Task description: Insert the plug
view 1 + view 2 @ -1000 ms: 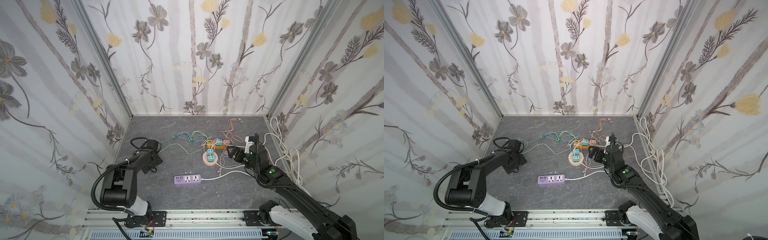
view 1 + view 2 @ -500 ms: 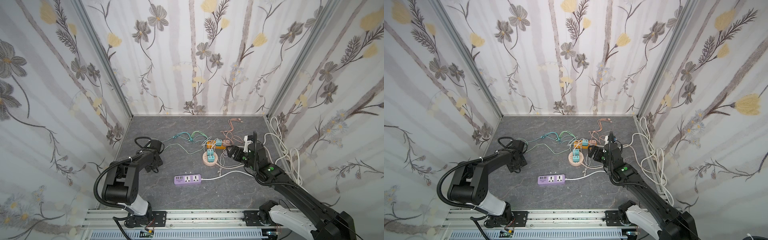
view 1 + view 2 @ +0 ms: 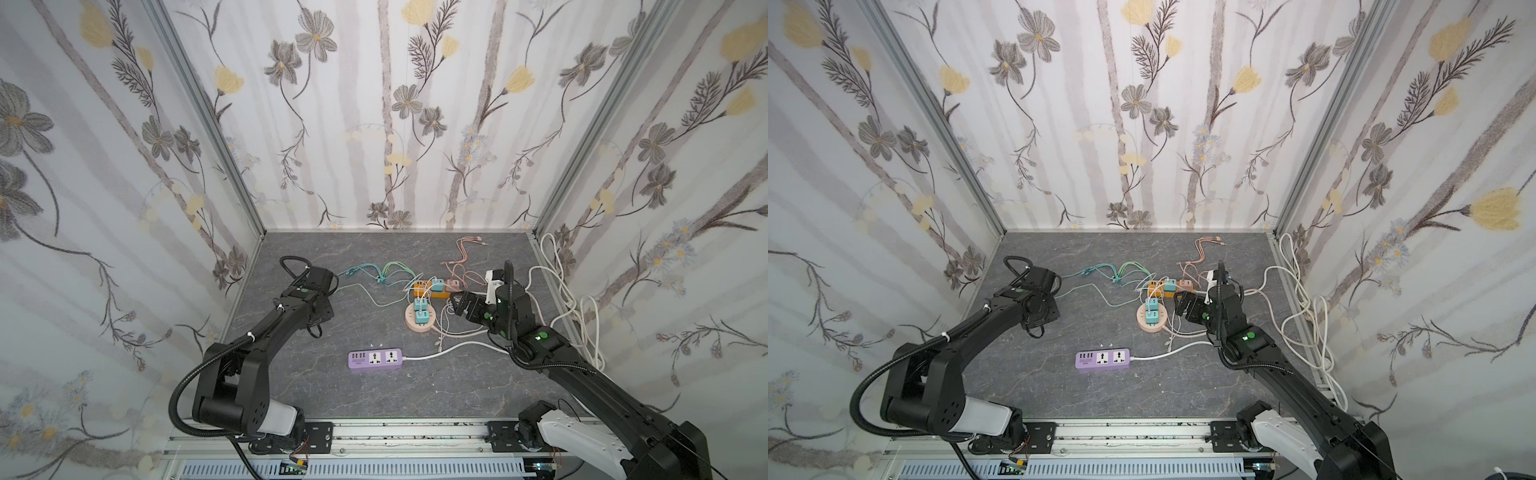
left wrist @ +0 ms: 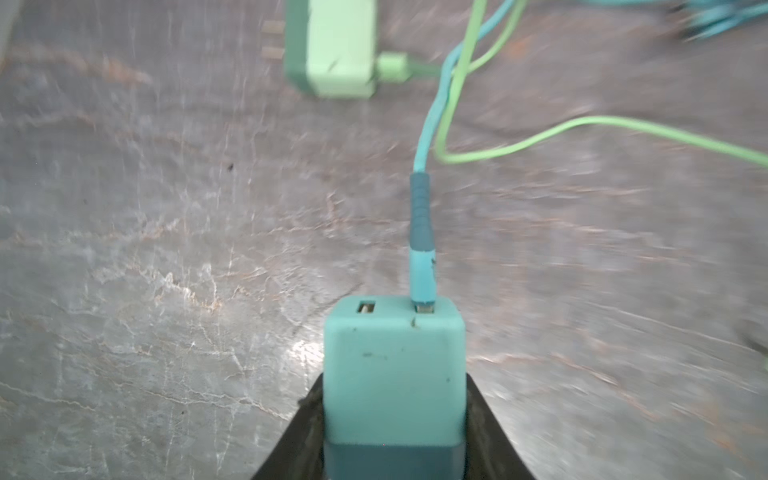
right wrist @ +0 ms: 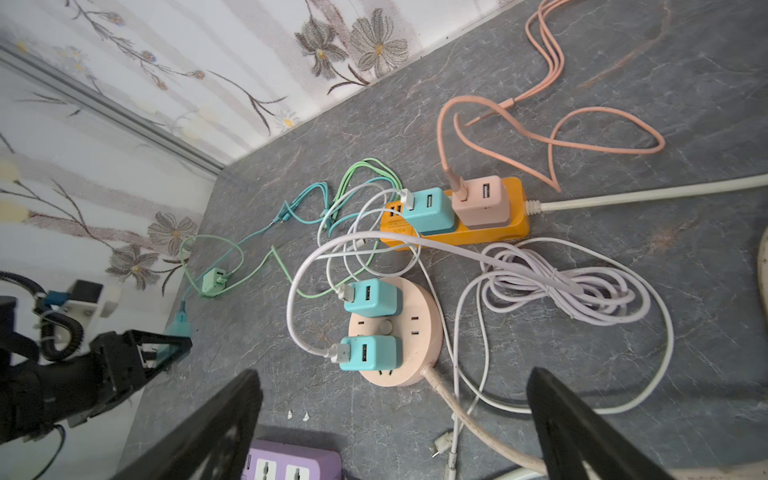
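Pinches teal USB charger [image 4: 394, 357] by its flanks with left gripper [image 4: 392, 386] — cable [image 4: 419, 199] trailing, likely bound for purple power strip [image 3: 376, 358]; holds right gripper [image 5: 392, 374] agape (empty) near round socket hub [image 5: 424, 353].

A coiled white cable [image 5: 552, 282] lies just beside the orange strip [image 5: 498, 235].

We see a grey marbled surface [image 3: 316, 382]; a purple power strip [image 3: 376, 359] lies at the front centre, a round socket hub [image 3: 414, 327] and orange strip [image 3: 439, 294] just beside the right claw.
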Controlling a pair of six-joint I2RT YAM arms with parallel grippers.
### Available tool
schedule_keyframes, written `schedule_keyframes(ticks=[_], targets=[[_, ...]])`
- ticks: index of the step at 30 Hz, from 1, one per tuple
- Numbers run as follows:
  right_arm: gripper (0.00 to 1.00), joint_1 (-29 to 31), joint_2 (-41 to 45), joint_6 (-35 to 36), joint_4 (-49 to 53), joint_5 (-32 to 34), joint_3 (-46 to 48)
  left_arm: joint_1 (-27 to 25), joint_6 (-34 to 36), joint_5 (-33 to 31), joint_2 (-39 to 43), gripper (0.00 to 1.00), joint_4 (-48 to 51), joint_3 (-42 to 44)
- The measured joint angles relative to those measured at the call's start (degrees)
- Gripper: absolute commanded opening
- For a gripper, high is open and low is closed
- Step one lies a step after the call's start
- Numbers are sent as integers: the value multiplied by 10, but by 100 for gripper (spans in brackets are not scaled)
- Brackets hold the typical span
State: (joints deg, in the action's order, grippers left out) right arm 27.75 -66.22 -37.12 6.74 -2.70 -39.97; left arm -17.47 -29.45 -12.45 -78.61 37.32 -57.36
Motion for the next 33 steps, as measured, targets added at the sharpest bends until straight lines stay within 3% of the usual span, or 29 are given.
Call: schedule_keyframes(ticks=[6,14,20,30,33], targets=[[99,4,-25,47,-32,-72,-28,-42,29,40,102,0,26,-111],[99,56,-81,115,-75,-139,-69,-61,78,216,118,0,45,-273],[99,90,-146,172,-93,-143,-115,-63,89,330,127,0,45,-345],[99,78,-232,223,-100,-27,-201,-61,83,440,134,0,61,-419],[99,71,-264,272,-108,-58,-219,-61,66,476,133,0,51,-429]])
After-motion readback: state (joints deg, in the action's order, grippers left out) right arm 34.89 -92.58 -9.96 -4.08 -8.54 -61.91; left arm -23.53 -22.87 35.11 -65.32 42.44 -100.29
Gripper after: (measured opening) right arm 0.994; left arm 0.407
